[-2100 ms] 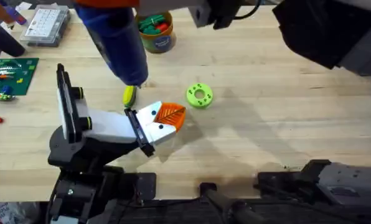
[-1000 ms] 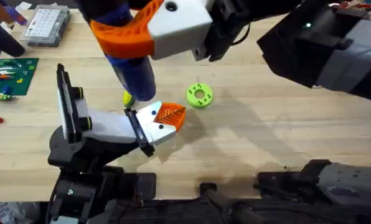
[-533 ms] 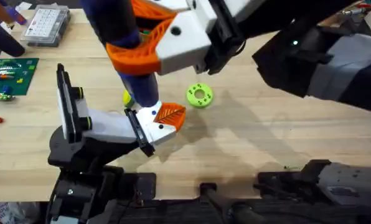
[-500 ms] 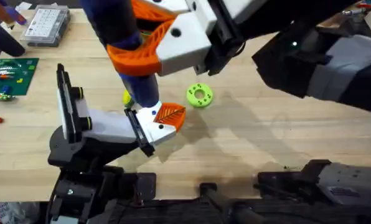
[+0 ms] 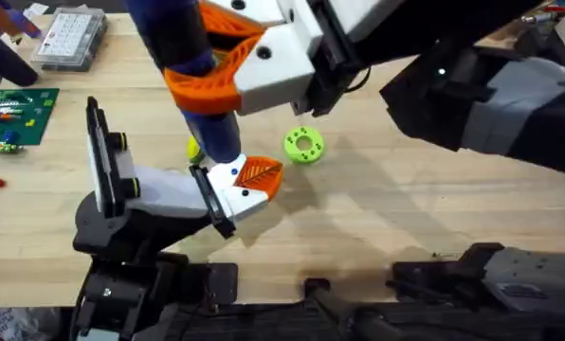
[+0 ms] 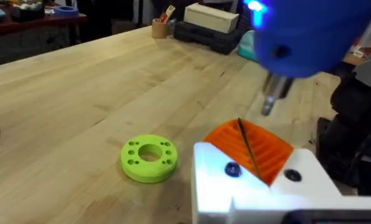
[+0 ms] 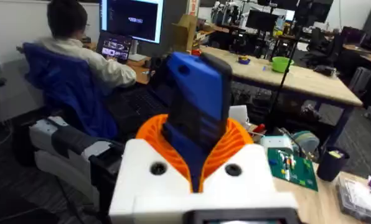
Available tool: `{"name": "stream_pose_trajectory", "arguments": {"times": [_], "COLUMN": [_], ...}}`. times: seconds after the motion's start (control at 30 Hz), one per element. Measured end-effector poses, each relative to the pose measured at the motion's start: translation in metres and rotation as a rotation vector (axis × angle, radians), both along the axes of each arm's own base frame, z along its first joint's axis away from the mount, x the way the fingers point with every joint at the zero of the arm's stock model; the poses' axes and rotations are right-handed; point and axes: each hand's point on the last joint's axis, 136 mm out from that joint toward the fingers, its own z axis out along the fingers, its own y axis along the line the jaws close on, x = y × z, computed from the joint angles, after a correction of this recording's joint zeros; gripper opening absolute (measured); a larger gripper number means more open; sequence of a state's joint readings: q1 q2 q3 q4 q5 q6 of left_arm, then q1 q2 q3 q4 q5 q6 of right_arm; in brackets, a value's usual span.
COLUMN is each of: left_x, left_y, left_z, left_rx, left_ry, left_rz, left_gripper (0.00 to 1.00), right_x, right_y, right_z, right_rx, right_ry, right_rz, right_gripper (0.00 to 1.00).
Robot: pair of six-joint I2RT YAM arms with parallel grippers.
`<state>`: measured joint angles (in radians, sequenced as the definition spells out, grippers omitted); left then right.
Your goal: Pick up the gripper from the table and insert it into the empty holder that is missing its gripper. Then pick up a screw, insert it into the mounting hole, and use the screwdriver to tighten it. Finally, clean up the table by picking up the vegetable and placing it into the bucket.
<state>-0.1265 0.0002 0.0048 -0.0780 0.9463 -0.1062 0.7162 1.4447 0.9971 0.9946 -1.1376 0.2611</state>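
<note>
our right gripper (image 5: 221, 71) clamps the thick blue cylindrical screwdriver (image 5: 207, 128), bit just above our left gripper (image 5: 249, 185); left jaw state unclear.

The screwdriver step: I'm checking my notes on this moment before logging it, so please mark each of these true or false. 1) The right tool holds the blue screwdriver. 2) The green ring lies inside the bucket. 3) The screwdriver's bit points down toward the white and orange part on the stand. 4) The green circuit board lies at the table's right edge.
1) True: the right tool is closed around the blue screwdriver.
2) False: the green ring lies flat on the bare table, beside the white and orange part.
3) True: in the left wrist view the bit hangs just above that part.
4) False: the circuit board lies near the table's left edge.
</note>
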Motion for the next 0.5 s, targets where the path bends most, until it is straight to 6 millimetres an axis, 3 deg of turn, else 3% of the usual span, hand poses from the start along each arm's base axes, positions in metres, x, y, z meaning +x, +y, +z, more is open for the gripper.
{"name": "stream_pose_trajectory", "arguments": {"times": [0.5], "left_x": [0.0], "left_y": [0.0], "left_z": [0.0], "left_rx": [0.0], "left_ry": [0.0], "left_rz": [0.0], "left_gripper": [0.012], "right_x": [0.004], "right_y": [0.001], "right_z": [-0.019], "right_rx": [-0.013], "right_ry": [0.033], "right_rz": [-0.024], "right_gripper": [0.041]}}
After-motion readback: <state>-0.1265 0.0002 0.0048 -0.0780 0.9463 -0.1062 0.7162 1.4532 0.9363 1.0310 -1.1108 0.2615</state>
